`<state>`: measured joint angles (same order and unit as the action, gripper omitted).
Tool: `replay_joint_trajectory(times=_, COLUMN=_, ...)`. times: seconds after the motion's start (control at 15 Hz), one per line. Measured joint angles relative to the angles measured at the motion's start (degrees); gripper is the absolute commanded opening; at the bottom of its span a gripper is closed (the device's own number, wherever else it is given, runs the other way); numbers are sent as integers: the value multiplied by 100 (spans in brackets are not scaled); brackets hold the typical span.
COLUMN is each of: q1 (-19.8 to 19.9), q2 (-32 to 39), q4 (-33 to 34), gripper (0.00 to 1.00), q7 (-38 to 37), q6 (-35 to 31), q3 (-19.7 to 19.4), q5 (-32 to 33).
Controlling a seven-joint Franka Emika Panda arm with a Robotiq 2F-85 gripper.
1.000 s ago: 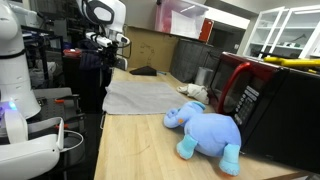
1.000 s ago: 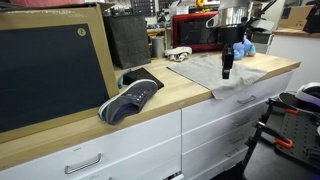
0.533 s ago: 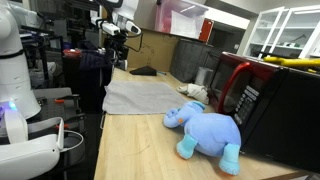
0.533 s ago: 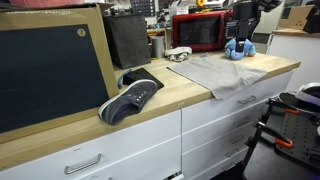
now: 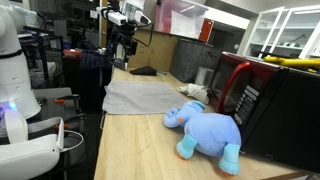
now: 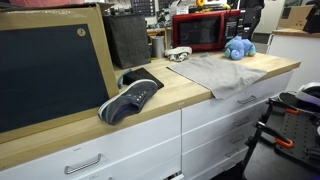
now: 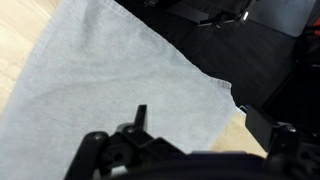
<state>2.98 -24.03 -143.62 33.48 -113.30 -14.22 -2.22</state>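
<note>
A grey cloth (image 5: 140,95) (image 6: 220,72) lies flat on the wooden counter (image 5: 140,150). My gripper (image 5: 126,47) hangs well above the cloth's far end and touches nothing. In the wrist view the gripper (image 7: 200,125) is open, its two fingertips wide apart with nothing between them. Below it lie the cloth (image 7: 110,70) and its corner at the counter's edge (image 7: 235,125). A blue plush elephant (image 5: 208,130) (image 6: 238,47) rests on the counter beside the cloth.
A red microwave (image 5: 265,100) (image 6: 200,32) stands behind the elephant. A dark shoe (image 6: 130,98) lies on the counter past the cloth, next to a cardboard box with a dark panel (image 6: 50,70). A small white object (image 5: 193,92) sits by the microwave. Drawers (image 6: 215,125) front the counter.
The gripper has opened and risen from the cloth's edge to well above it. The cloth now lies free on the counter.
</note>
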Motion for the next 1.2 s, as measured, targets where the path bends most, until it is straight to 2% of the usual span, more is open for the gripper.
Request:
replay_joint_trajectory(times=0.53, q1=270, q2=29, q4=472, gripper=100, q7=53, q6=12, q3=-293, q5=175)
replay_joint_trajectory(times=1.0, q1=285, q2=100, q4=991, gripper=100, q7=917, q6=50, q3=-746, q5=-158)
replay_joint_trajectory(times=1.2, q1=325, q2=141, q4=1017, gripper=100, q7=949, q6=61, q3=-759, q5=-166)
